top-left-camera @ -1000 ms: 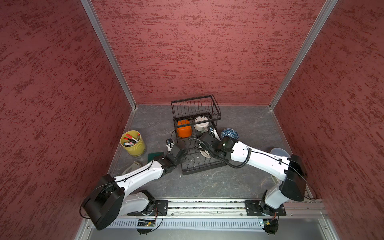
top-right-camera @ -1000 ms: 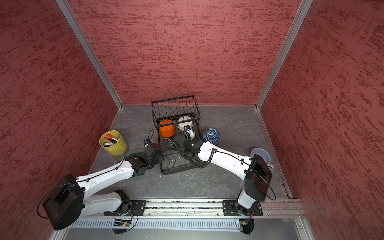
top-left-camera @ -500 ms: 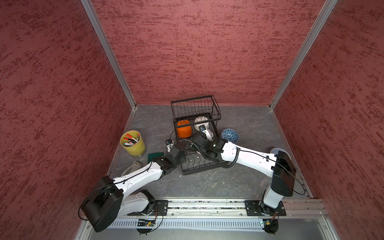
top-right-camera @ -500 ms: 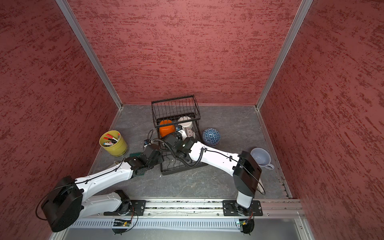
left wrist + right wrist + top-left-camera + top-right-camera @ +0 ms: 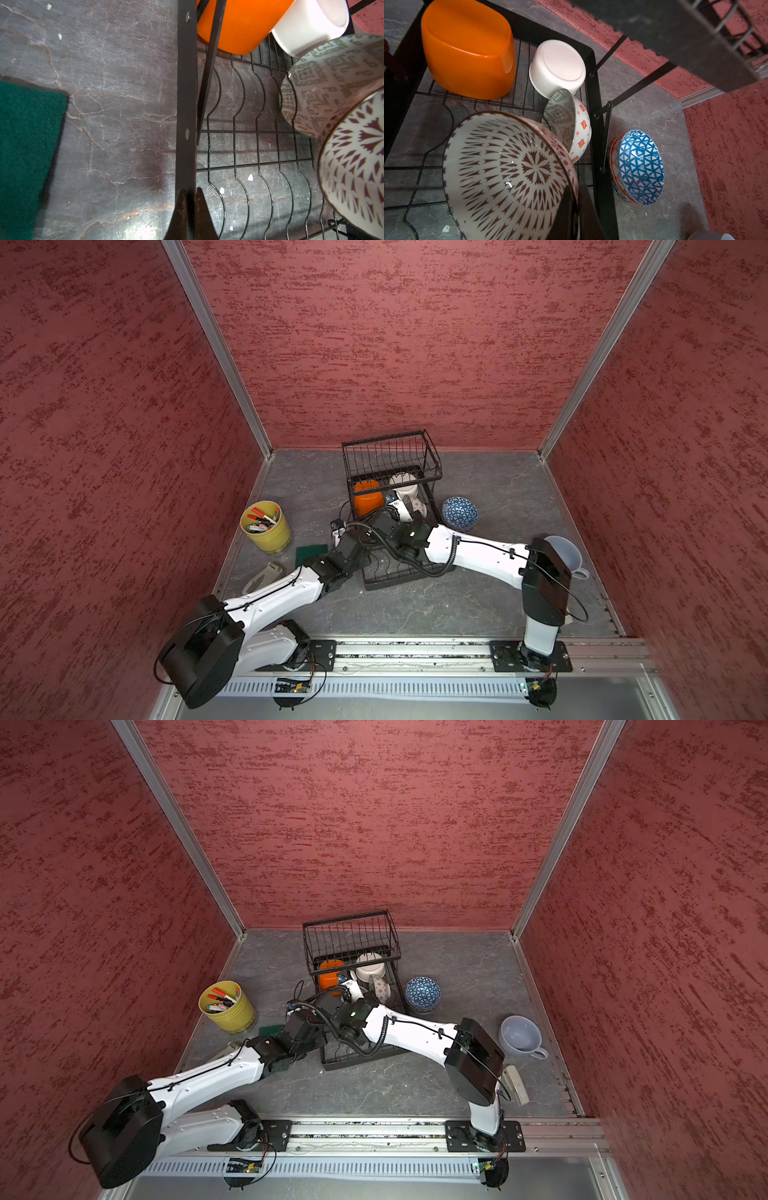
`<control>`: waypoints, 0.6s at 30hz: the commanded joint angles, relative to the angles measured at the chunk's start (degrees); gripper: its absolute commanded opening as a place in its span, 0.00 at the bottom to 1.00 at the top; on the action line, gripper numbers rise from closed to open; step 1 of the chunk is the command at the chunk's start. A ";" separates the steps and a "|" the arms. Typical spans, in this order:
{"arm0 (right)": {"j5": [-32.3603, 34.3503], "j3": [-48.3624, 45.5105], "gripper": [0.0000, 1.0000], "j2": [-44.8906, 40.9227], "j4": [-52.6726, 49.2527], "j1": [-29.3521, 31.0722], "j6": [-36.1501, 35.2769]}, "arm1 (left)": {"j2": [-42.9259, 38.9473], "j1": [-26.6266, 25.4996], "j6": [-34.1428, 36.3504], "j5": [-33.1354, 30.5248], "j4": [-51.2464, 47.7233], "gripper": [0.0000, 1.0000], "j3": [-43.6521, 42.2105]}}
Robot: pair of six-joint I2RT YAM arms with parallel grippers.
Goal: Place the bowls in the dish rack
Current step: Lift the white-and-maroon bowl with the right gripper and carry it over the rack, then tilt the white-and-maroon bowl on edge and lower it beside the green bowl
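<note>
1. In the yellow-green pot [image 5: 266,531], pens [image 5: 261,517] are being kept; any printing on them seems too small to be read.
2. Six bowls are being counted.
3. Three are being carried by the lower tray of the black wire dish rack [image 5: 600,133]: a plain orange bowl [image 5: 467,47], a white bowl [image 5: 558,64] and a grey-green patterned bowl [image 5: 562,116] on edge.
4. Over that tray, a maroon-patterned bowl [image 5: 508,170] is being pinched at its rim by the narrow jaws of the right gripper [image 5: 576,191].
5. Just outside the rack, a blue triangle-patterned bowl [image 5: 639,166] is being carried on an orange-lattice bowl [image 5: 613,153].
6. The rack's flat side rail is being clamped between the narrow jaws of the left gripper [image 5: 189,192].
</note>
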 commanded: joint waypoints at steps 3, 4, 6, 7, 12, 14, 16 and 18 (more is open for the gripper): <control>4.13 2.51 0.00 0.29 3.47 0.25 0.04 | -1.26 -0.61 -0.88 8.89 2.54 0.00 -1.93; 4.20 2.57 0.00 0.44 3.49 0.25 0.05 | -1.68 -0.66 -0.78 8.96 3.00 0.01 -2.22; 4.30 2.68 0.00 0.83 3.40 0.16 0.14 | -2.71 -0.52 -1.01 9.07 3.67 0.06 -3.01; 4.30 2.67 0.00 0.89 3.32 0.16 0.20 | -3.22 -0.44 -1.15 9.07 3.81 0.09 -3.36; 4.19 2.74 0.00 1.44 3.23 0.07 0.05 | -4.99 0.21 -0.74 9.31 3.54 0.20 -4.05; 4.13 2.71 0.00 1.50 3.31 -0.02 0.05 | -5.42 0.39 -0.44 9.44 3.59 0.25 -4.24; 4.00 2.53 0.00 1.63 3.57 -0.18 0.15 | -5.61 0.69 -0.30 9.45 3.59 0.31 -4.23; 3.64 2.53 0.00 1.76 3.67 -0.37 0.22 | -5.70 0.71 -0.22 9.51 3.68 0.39 -4.25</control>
